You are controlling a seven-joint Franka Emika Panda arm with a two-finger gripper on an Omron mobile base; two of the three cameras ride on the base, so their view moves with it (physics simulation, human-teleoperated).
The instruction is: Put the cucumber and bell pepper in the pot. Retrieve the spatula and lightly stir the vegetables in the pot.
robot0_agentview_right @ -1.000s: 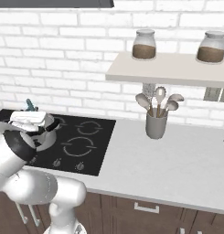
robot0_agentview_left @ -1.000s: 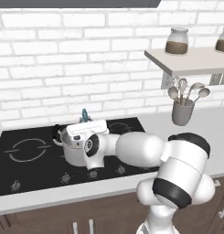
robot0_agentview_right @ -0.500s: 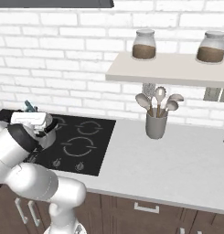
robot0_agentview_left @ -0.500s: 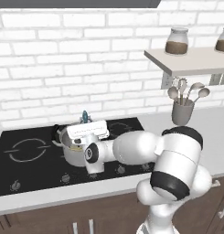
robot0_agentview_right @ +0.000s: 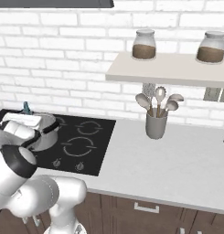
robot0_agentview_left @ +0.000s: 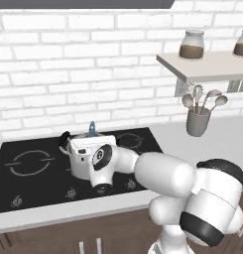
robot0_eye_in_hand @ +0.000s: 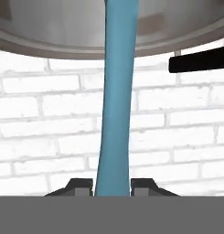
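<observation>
White brick wall, black hob (robot0_agentview_left: 38,168), steel pot (robot0_agentview_left: 81,168), gripper (robot0_eye_in_hand: 111,185) clamped on blue spatula (robot0_eye_in_hand: 117,91)

We see a home kitchen: a black hob (robot0_agentview_right: 81,144) set in a grey counter (robot0_agentview_right: 177,160), white brick wall (robot0_agentview_right: 72,55), shelf jars (robot0_agentview_right: 144,45), utensil holder (robot0_agentview_right: 156,124).
</observation>
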